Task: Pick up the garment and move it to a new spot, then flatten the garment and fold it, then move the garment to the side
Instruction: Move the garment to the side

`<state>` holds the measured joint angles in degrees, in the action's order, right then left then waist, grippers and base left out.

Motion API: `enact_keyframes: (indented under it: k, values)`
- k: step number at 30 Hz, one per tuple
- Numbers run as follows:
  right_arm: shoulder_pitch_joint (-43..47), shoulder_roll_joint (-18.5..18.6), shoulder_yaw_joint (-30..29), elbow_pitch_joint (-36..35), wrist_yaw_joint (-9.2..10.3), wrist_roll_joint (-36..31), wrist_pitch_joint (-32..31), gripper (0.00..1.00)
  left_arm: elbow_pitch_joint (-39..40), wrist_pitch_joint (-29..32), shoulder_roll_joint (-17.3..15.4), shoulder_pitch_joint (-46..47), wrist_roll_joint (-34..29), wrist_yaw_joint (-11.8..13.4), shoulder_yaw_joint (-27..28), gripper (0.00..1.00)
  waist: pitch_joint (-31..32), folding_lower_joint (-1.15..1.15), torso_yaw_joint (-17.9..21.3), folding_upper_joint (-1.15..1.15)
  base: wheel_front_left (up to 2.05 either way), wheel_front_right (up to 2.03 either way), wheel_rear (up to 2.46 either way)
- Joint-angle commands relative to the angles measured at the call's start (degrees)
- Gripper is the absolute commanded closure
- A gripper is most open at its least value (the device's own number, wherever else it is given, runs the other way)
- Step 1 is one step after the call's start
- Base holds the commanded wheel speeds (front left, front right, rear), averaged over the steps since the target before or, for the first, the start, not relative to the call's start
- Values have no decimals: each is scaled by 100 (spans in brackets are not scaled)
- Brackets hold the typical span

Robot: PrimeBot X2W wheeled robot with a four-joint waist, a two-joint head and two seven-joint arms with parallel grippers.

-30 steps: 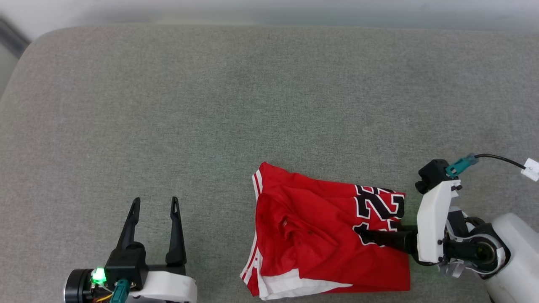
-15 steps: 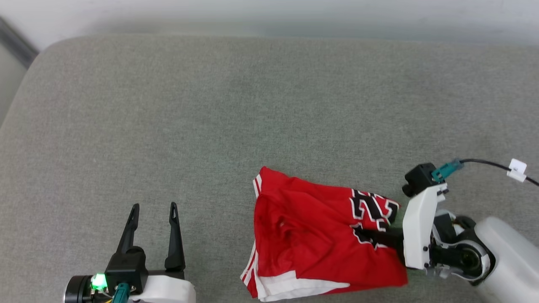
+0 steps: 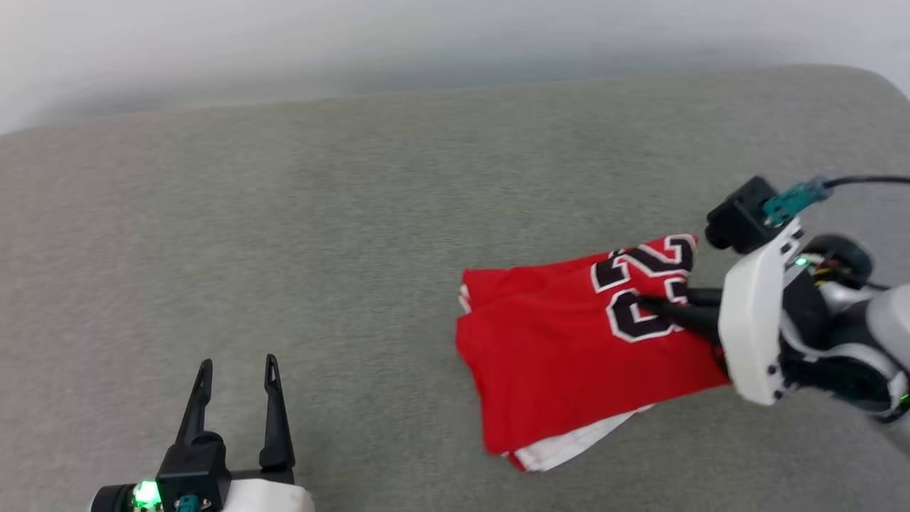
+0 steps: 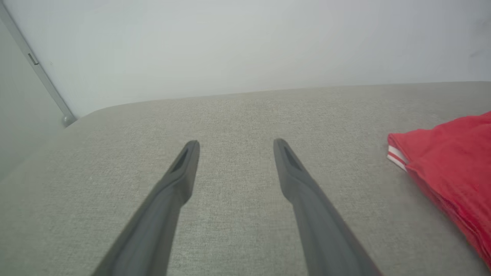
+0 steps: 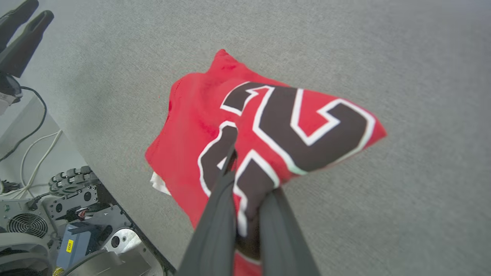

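Garment (image 3: 569,355) with black numerals (image 5: 284,126) sits clamped in right pincer (image 3: 643,304); left pincer (image 3: 239,363) gapes empty

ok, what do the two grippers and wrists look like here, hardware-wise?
Both have two long dark tapered fingers. Left gripper: black base, green light, teal connector, white shell. Right gripper: white wrist shell, teal connector, black cable, pale forearm.

Grey fabric-covered surface (image 3: 284,213), one garment (image 3: 554,363) on it

Plain woven grey cover with rounded corners, runs back to a pale wall. The red garment sits over on the right side, folded on itself, white layer peeking out at the near edge, black white-outlined numbers near its right end. That end is lifted clear of the cover.
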<state>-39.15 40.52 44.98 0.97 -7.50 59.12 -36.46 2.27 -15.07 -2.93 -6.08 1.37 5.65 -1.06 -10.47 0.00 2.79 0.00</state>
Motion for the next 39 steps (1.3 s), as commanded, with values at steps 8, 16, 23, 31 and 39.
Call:
enact_keyframes:
  k: [8,16,23,31,39]
  values:
    - [-503,656,-114,106,2,-431,159,100,147,-12,-65,289,-79,-42,123,0,-499,0,978,0,0,0,0]
    - [-839,1182,-324,965,3,-1081,563,100,334,-12,-271,564,-170,-94,155,0,-1060,0,1282,0,0,0,0]
    - [-1319,1324,-487,2023,4,-1641,955,100,513,-12,-445,834,-211,-94,140,0,-1611,0,1266,0,0,0,0]
    - [-1795,1071,-836,3418,5,-2211,1357,100,716,-12,-513,1032,-260,-8,10,0,-2073,0,1130,0,0,0,0]
    - [-1994,751,-1054,4428,5,-2564,1748,72,797,-12,-507,1035,-260,152,-131,0,-2120,0,1015,0,0,0,0]
